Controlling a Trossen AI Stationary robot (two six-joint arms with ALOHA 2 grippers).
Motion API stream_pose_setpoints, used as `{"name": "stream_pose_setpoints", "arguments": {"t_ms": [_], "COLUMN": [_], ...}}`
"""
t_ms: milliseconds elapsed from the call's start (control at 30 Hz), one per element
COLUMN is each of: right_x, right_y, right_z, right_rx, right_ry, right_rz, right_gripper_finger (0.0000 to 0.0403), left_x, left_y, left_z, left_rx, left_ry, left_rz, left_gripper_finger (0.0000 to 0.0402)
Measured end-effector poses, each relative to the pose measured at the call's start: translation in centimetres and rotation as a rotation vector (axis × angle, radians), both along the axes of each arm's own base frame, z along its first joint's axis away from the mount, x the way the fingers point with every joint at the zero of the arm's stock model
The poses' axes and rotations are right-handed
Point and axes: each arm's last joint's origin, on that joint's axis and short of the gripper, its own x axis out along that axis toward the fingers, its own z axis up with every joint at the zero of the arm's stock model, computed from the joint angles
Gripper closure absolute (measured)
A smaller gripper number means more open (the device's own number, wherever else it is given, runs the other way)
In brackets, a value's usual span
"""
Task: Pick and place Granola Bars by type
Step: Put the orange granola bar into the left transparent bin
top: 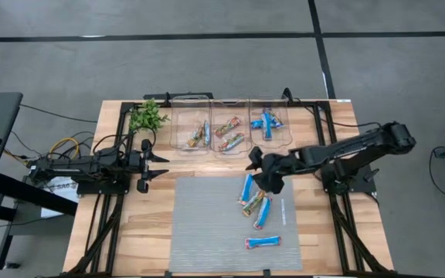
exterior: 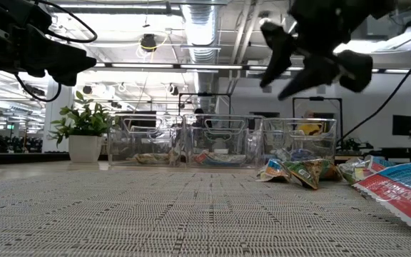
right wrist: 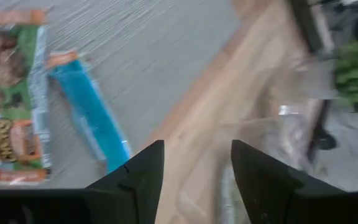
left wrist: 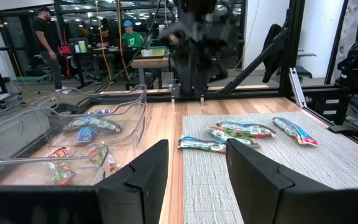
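My left gripper (top: 151,167) waits over the bare wood at the left edge of the table, just left of the grey mat (top: 207,232), its fingers apart and holding nothing. Behind it, in the table's back corner, stands a small green plant (top: 147,116). Along the back edge sit three clear bins (top: 191,102) in a row: the left and middle ones hold multicoloured granola bars (top: 230,142), the right one holds blue bars (top: 267,121). My right gripper (top: 258,167) hangs in the air above the mat's back right corner, fingers spread, nothing between them. Just beneath and beside it a blue bar (top: 246,187), a multicoloured bar (top: 253,203) and another blue bar (top: 263,211) lie close together on the mat. One more blue bar (top: 263,242) lies apart, nearer the front.
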Motion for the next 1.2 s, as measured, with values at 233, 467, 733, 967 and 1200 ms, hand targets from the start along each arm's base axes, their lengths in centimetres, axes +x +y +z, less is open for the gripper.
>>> {"name": "stream_pose_setpoints", "arguments": {"t_ms": [233,467,733,967,1200], "right_x": [1.1,2.9,3.7,3.7,4.1], "right_y": [0.7,1.5,1.8,2.0,2.1], "right_z": [-2.8,-4.1,-5.6,-5.6,-6.8], "right_rx": [-0.021,-0.029,0.01,0.012,0.012], "right_ry": [0.114,0.175,0.367,0.367,0.4], "right_rz": [0.016,0.034,0.059,0.065,0.068], "right_gripper_finger": [0.0225,0.0227,0.0225,0.0202,0.0179], "left_x": [0.0,0.0,0.0,0.0,0.0], "left_y": [0.0,0.0,0.0,0.0,0.0], "left_z": [0.0,0.0,0.0,0.0,0.0], "left_rx": [0.0,0.0,0.0,0.0,0.0], "left_ry": [0.0,0.0,0.0,-0.001,-0.001], "left_rz": [0.0,0.0,0.0,0.0,0.0], "left_gripper_finger": [0.0247,0.0247,0.0247,0.0247,0.0247]}}
